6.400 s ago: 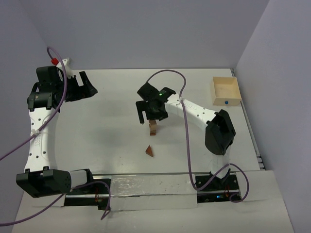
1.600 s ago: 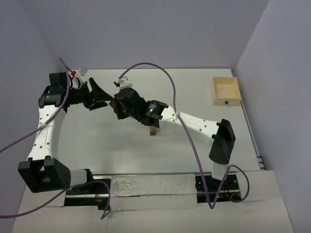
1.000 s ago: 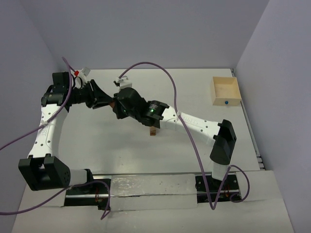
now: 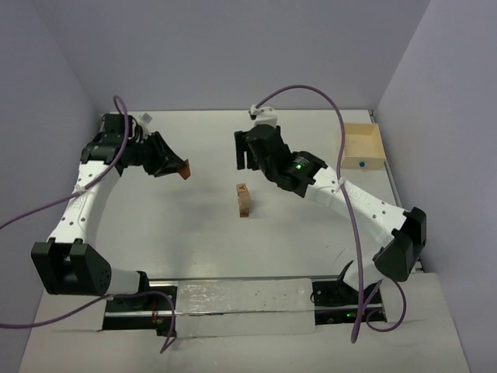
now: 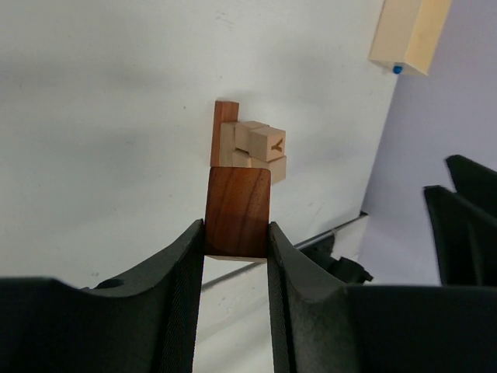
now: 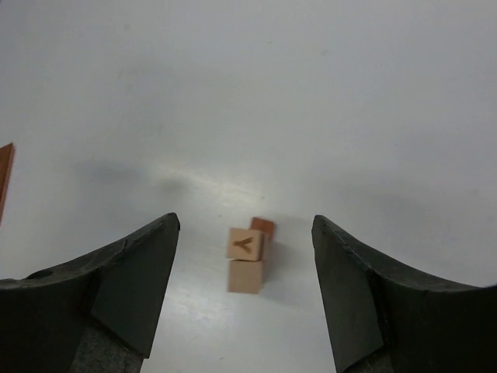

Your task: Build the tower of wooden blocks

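Left gripper (image 4: pixel 175 165) (image 5: pixel 237 233): jaws clamped on a reddish-brown wood block (image 4: pixel 185 169) (image 5: pixel 238 211), one finger pressed on each side face, the piece held clear above the table (image 4: pixel 171 233). In the left wrist view the held block's flat front face is seen, with the tower directly beyond it.

Right gripper (image 4: pixel 247 152) (image 6: pixel 245 222): jaws spread wide apart, nothing between them, poised above the table beyond the tower and pointing down toward it.

The wood block tower (image 4: pixel 244 200) (image 5: pixel 252 148) (image 6: pixel 247 260): stands near the table's middle, between the two grippers and touching neither. It shows a tan cube with a dark Y-like mark set on a second tan block, and a reddish-brown piece against them on the side farther from the right gripper. How many blocks it has in all cannot be told.

Open light-wood box (image 4: pixel 361 145) (image 5: pixel 408 35): at the table's far right edge, well apart from the tower, with a small blue spot (image 4: pixel 361 165) (image 5: pixel 397 69) at its near side.
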`<state>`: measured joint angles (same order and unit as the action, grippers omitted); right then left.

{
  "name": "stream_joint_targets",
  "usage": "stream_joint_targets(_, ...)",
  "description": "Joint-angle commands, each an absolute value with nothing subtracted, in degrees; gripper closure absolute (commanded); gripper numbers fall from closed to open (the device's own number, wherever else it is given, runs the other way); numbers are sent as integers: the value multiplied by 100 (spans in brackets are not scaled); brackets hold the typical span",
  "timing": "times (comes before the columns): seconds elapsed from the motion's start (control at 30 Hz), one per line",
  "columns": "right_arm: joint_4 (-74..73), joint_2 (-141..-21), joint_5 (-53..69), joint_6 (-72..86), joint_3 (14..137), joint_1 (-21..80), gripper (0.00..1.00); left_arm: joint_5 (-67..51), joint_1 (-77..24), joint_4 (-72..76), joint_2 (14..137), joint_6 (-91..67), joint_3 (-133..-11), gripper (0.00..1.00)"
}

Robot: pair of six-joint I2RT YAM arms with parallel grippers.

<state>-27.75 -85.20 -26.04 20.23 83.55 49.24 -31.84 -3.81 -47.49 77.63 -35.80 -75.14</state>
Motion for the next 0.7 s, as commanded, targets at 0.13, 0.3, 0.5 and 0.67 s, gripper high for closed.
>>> stream_joint_targets(0.13, -3640, -8029, -3567, 1977, 8663, 4028, 19, -587, -2280, -4687, 8284, -4245, -8296, 100)
stream_joint_targets(0.3, -3941, -7788, -3310, 2251, 8487, 3419, 18, 194, -2973, -4755, 8720, -4269, -8551, 100)
stream_joint_targets(0.5, -4033, -7656, -3027, 2435, 8395, 3018, 18, 597, -3536, -4781, 9161, -4247, -8825, 100)
stream_joint_targets(0.67, -4025, -7537, -2926, 2440, 8276, 2871, 19, 753, -3815, -4808, 9478, -4380, -8921, 100)
